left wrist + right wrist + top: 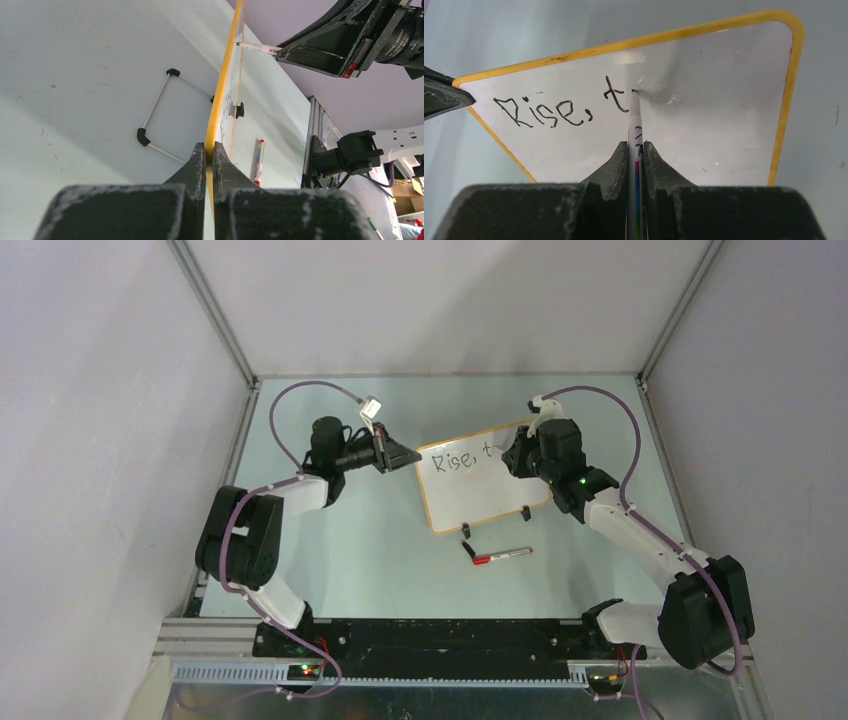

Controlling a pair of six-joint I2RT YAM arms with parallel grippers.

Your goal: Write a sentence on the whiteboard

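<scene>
I judge the yellow-framed white whiteboard [714, 115] light and stiff. My left gripper [210, 146] pinches its rim, and my right gripper [635, 145] is clamped on a thin white marker [634, 112].

The whiteboard [480, 490] stands on the tabletop [370, 550] — my left gripper [210, 147] on its left edge, my right gripper [635, 146] before its face, marker [634, 115] touching; a second marker [502, 556] lies just before it.

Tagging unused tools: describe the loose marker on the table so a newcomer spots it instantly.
Find the whiteboard in the middle of the table. Just before its near edge lies the loose marker. It is red-ended and untouched, unlike the writing marker in the right gripper.
</scene>
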